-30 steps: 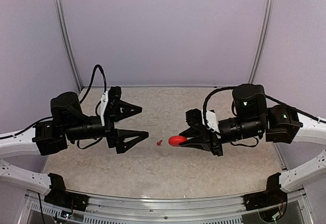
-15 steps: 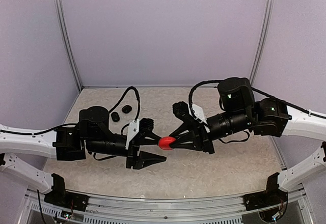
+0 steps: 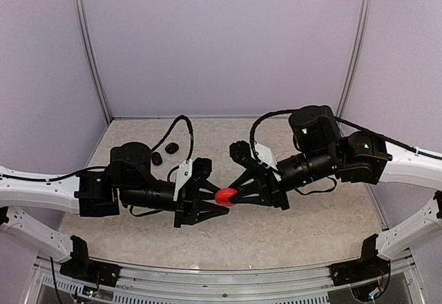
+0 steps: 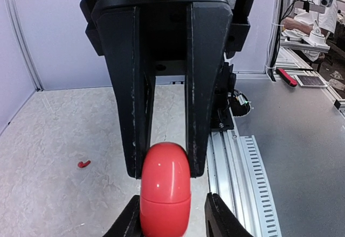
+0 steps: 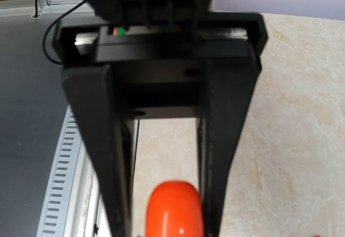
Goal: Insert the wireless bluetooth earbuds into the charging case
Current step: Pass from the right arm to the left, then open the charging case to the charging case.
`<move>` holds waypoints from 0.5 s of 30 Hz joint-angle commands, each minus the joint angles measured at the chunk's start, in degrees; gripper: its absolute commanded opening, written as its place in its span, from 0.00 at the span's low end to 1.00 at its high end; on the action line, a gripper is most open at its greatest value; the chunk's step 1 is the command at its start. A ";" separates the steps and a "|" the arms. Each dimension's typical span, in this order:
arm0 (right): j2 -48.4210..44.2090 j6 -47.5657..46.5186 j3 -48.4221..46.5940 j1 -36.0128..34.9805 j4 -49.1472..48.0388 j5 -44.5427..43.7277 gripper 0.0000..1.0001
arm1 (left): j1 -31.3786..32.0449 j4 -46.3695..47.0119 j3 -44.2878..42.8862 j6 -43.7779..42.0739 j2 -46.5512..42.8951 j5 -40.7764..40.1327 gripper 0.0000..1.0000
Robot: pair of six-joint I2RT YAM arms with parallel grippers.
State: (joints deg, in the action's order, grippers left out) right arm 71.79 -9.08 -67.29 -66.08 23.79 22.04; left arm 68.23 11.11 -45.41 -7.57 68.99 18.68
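left hand (image 3: 213, 200) has swung in from 9 o'clock and narrowed its jaws around the red charging case (image 3: 224, 195), which the right hand (image 3: 236, 192) holds clamped above the worktop (image 3: 290, 228) from 3 o'clock. the left jaws are not yet shut, with a gap on 1 side. probably the case is being handed over from right hand to left. 1 red earbud (image 4: 83, 164) lies on the worktop at 9 o'clock of the case, not yet inserted.

Left gripper (image 3: 218, 198) was swung in from 9 o'clock to ctr and narrowed from wide open, now set astride red case (image 3: 224, 195). Case was shifted slightly twd 9 o'clock by right gripper (image 3: 233, 195). Small black items (image 3: 157, 159) were uncovered at approx. 10 o'clock.
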 commanded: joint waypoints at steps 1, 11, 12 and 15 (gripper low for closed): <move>0.58 0.56 -2.31 0.52 0.87 -0.61 0.08 | 0.15 0.49 -2.18 0.69 0.92 -0.24 0.36; -0.01 0.82 -2.28 0.52 0.68 -0.74 0.15 | 0.06 3.91 0.39 -0.85 -0.30 0.01 0.17; -0.18 0.86 -2.24 0.52 0.58 -1.00 0.21 | 0.06 4.97 1.01 -0.74 -1.02 0.06 0.14; -0.73 1.20 -2.08 0.69 0.32 -1.58 0.28 | 0.08 6.68 2.08 -0.86 -2.28 0.75 0.07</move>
State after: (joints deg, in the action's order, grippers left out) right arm 71.81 -8.71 -67.79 -66.08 24.36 22.13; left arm 68.18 13.13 -44.73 -7.84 69.12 17.58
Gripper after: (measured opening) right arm 0.254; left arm 0.220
